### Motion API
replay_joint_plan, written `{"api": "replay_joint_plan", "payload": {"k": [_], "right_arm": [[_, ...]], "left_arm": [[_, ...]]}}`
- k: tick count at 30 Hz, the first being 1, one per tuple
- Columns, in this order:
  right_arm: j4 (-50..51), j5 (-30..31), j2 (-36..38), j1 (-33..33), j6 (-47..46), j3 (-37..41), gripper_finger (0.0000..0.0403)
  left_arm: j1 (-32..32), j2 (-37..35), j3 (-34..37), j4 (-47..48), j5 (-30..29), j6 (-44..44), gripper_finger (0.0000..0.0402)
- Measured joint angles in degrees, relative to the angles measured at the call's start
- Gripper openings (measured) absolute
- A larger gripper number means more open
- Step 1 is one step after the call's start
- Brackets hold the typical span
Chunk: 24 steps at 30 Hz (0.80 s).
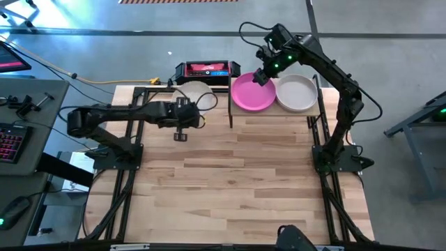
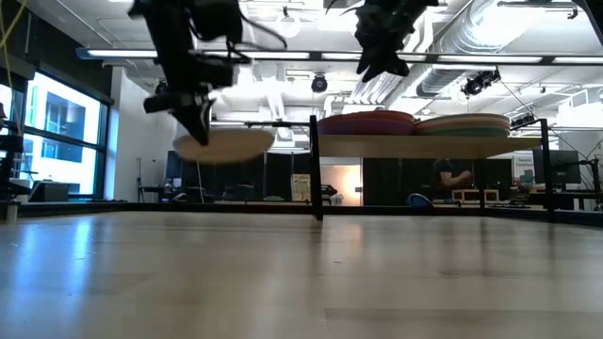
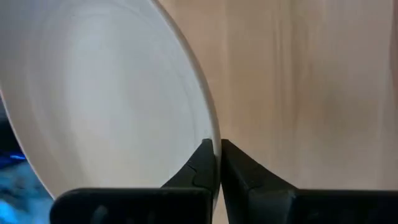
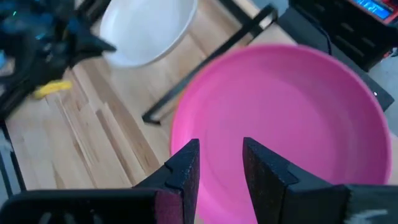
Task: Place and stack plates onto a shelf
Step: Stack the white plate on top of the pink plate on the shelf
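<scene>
2 stacks of plates sit on the shelf [image 1: 310, 113], topped by a magenta plate [image 1: 252, 94] and a white plate [image 1: 297, 93] side by side. Just beside the shelf's left post, a cream plate [image 1: 196, 94] hangs above the table [image 1: 230, 181], its rim clenched in the left gripper [image 1: 187, 111]. The right gripper [image 1: 262, 75] hovers over the magenta plate's edge, jaws parted, grasping nothing.

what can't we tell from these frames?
- High view: plates under the round magenta plate and the white plate on the light-wood shelf, covered by the top ones.
- Low view: stack colours blurred.
- Left wrist view: the left gripper's cream plate, cut off by the edge.
</scene>
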<state>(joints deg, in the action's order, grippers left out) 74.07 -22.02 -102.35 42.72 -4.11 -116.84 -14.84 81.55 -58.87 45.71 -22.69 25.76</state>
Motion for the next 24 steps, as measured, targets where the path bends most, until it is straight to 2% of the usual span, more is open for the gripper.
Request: {"api": "replay_joint_plan", "payload": {"k": [7, 13, 19, 24], "right_arm": [[-4.26, 3.67, 0.0, -0.02, -2.58, 0.0, 0.0101], [-5.77, 9.9, 0.0, -2.0, -4.0, 0.0, 0.0101], [-6.16, 15.81, 0.0, -6.49, -4.94, 0.0, 0.0101], [-7.56, 18.57, 0.0, -9.73, -7.6, 0.0, 0.0101]], "left_arm": [[4.43, -5.76, -0.63, 0.2, -9.22, 12.24, 0.0001], [7.56, -5.59, -4.17, -0.13, -16.94, 21.19, 0.0001], [9.11, -4.95, -5.49, -1.68, -17.18, 31.39, 0.0001], [9.08, -4.95, -5.49, -3.06, -18.18, 33.03, 0.0001]]}}
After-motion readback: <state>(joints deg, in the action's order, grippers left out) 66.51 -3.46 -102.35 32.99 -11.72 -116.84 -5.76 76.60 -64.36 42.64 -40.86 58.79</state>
